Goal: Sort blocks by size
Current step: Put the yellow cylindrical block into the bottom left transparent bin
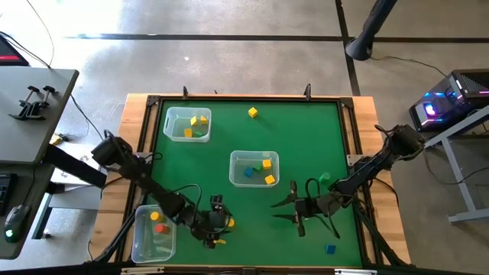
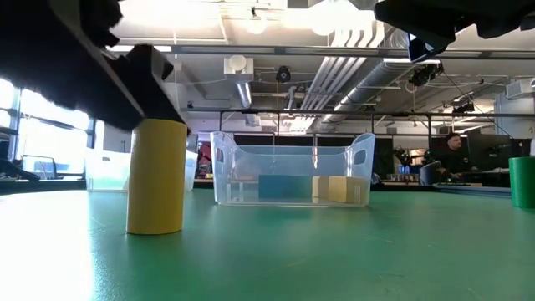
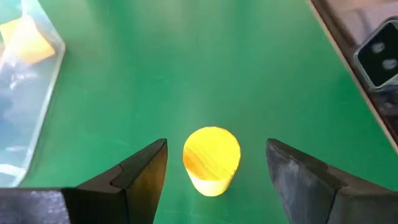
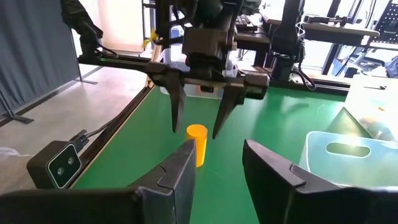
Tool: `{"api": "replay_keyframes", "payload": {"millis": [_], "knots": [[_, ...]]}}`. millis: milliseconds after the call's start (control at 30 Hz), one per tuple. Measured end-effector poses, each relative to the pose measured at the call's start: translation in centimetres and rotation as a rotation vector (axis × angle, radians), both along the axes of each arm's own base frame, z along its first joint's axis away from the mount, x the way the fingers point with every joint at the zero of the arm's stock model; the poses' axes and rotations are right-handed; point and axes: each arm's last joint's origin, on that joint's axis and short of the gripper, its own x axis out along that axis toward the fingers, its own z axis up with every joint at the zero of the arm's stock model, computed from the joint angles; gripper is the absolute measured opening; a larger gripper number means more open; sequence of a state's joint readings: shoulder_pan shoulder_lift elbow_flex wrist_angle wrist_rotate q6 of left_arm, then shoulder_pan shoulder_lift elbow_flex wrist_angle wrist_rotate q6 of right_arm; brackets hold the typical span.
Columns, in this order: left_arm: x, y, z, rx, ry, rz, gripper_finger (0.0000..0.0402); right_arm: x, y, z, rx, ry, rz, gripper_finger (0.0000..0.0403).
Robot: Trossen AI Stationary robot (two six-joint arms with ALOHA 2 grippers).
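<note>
A yellow cylinder block (image 3: 211, 160) stands upright on its flat end on the green table (image 1: 306, 137), near the front edge. My left gripper (image 3: 216, 163) is open and slants down over it, one finger on each side, neither touching. In the right wrist view the left gripper (image 4: 196, 127) straddles the same cylinder (image 4: 197, 144). My right gripper (image 1: 294, 206) waits open to the right, holding nothing. Loose blocks lie on the table: yellow (image 1: 252, 112), green (image 1: 325, 178) and blue (image 1: 330, 249).
Three clear bins stand on the table: one at the far left (image 1: 187, 124) with yellow and green blocks, one in the middle (image 1: 254, 168) with blue and yellow blocks, and one at the near left corner (image 1: 153, 233) with yellow and red blocks.
</note>
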State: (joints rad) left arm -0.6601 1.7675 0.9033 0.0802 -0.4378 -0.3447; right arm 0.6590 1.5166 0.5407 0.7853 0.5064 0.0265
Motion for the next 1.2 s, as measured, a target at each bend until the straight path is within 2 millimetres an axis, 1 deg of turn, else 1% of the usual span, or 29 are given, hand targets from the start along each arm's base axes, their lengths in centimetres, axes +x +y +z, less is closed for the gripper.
{"api": "replay_keyframes", "payload": {"millis": [67, 167, 267, 567, 833, 1100, 1200], "knots": [[0.34, -0.11, -0.18, -0.012, 0.007, 0.019, 0.0256, 0.00, 0.00, 0.00, 0.000, 0.000, 0.000, 0.0126], [0.65, -0.19, 0.04, -0.040, 0.002, 0.042, 0.0255, 0.00, 0.00, 0.00, -0.001, 0.000, -0.001, 0.0126], [0.80, -0.07, 0.11, -0.070, 0.002, 0.071, 0.0245, 0.00, 0.00, -0.01, -0.001, 0.001, -0.001, 0.0126], [0.65, 0.02, -0.06, -0.062, 0.025, 0.074, 0.0189, 0.00, -0.01, -0.01, -0.001, 0.001, -0.001, 0.0126], [0.61, 0.04, -0.11, -0.057, 0.029, 0.074, 0.0148, 0.00, -0.01, -0.02, -0.007, 0.001, -0.001, 0.0126], [0.65, 0.02, -0.06, -0.059, 0.024, 0.075, 0.0094, 0.00, -0.01, -0.02, -0.009, 0.000, -0.002, 0.0126], [1.01, -0.58, 0.80, -0.036, 0.016, 0.031, 0.0087, 0.00, -0.02, -0.02, -0.009, 0.000, -0.004, 0.0126]]}}
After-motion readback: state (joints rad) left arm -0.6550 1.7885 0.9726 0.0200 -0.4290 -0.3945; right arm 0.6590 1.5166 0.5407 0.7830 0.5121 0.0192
